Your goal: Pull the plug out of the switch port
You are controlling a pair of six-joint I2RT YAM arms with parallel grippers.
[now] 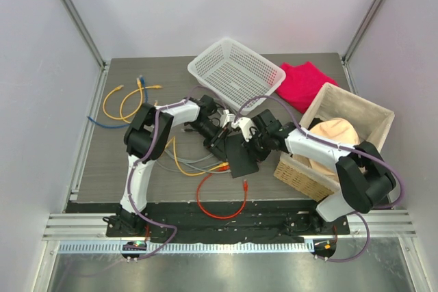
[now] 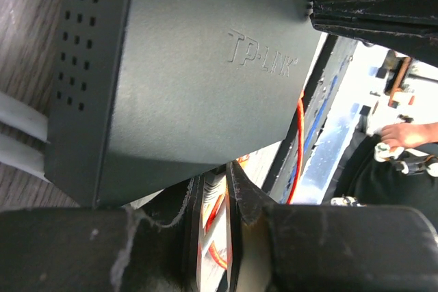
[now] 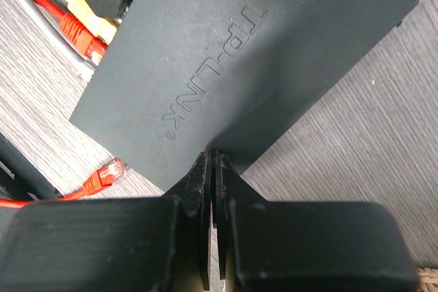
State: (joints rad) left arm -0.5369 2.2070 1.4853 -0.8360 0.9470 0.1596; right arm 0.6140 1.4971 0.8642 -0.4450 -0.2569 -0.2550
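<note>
The plugs (image 3: pixel 85 32) face your left hand (image 2: pixel 215 196), on the left edge of the switch (image 1: pixel 241 158).
Left hand nearly closed there, grip unclear; right hand (image 3: pixel 212 162) closed, tips against the opposite edge.

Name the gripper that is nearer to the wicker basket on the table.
Right. The right gripper is at the switch, on the side toward the wicker basket. The left gripper is at the switch's other side, farther from the basket.
</note>
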